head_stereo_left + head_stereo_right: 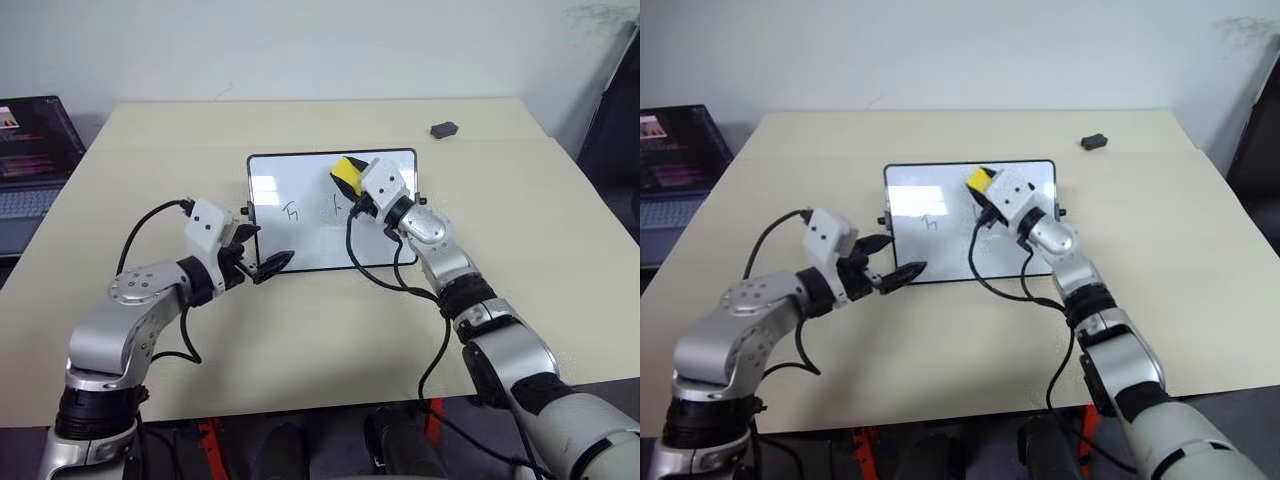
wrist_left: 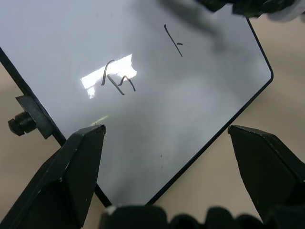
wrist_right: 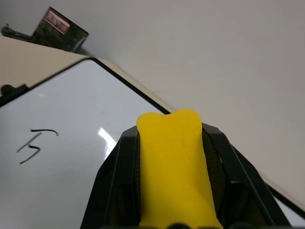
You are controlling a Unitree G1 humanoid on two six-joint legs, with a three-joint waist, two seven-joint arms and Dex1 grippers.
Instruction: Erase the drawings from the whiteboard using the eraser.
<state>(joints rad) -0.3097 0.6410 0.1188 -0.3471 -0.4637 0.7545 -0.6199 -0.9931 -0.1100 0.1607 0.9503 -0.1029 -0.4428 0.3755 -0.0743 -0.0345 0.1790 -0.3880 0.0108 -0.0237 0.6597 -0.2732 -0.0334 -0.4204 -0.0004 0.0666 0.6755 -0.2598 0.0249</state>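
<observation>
The right claw (image 3: 174, 210) squeezes the spongy yellow eraser (image 3: 172, 167) above the glossy whiteboard (image 1: 310, 235); the left claw (image 2: 167, 157) stands apart.

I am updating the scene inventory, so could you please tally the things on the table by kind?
Whiteboard: 1
Drawings on it: 2, one to the left, one beside the right gripper
Eraser, yellow, held in that gripper: 1
Small dark object near the table's far edge: 1
Total: 5

Yellow eraser (image 3: 174, 167) above marked whiteboard (image 1: 300, 200)
</observation>
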